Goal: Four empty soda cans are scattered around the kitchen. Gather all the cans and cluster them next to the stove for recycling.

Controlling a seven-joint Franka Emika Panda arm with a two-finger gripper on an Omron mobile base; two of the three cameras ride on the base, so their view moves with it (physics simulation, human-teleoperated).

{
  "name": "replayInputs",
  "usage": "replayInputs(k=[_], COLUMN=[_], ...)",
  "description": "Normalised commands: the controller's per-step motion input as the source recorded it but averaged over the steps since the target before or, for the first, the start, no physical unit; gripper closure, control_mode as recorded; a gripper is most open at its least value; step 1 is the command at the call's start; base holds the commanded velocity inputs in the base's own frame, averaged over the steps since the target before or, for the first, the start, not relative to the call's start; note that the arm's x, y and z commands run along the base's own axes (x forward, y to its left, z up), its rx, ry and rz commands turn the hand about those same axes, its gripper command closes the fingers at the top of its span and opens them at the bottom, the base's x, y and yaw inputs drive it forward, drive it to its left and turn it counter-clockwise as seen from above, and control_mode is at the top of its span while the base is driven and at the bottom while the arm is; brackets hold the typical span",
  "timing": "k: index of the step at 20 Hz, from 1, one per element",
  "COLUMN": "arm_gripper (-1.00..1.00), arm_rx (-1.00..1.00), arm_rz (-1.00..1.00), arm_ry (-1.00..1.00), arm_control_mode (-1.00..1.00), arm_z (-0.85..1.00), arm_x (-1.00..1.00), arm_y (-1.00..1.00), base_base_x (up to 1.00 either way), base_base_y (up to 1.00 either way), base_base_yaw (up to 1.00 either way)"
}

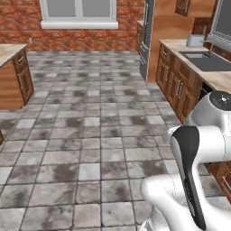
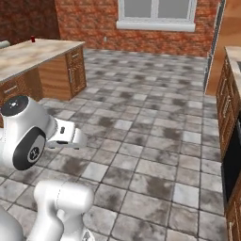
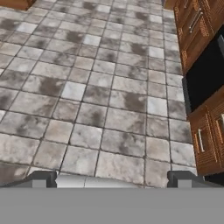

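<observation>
While the gripper (image 3: pixel 112 177) stood apart and empty over the floor (image 3: pixel 109 87), a small red can (image 2: pixel 33 39) on the counter (image 2: pixel 33 54) looked light, thin-walled and easily dented, best taken lightly around mid-body.

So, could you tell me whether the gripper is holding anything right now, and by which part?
Nothing is held: the gripper is open, its fingertips wide apart with only grey tile floor between them.

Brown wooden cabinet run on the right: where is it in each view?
Left base view: brown wooden cabinet run at right, mid-height.
Right base view: cabinet run along the right edge.
Hand view: cabinet run upper right and lower right.
Shared landmark: grey stone tile floor beside it.
</observation>
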Motion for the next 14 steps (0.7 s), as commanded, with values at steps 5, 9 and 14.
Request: replayInputs(k=[5, 9, 14], arm_gripper=[-1.00, -1.00, -1.00], arm_rx=[0.00, 0.00, 0.00], arm_rz=[0.00, 0.00, 0.00], arm_ry=[0.00, 0.00, 0.00], arm_control_mode=[1.00, 1.00, 1.00], arm_z=[0.00, 0.00, 0.00], arm_x=[0.00, 0.00, 0.00], arm_y=[0.00, 0.00, 0.00], base_base_x=[0.56, 1.00, 1.00], base_base_y=[0.03, -0.07, -0.03], base_base_yaw=[0.35, 0.07, 0.05])
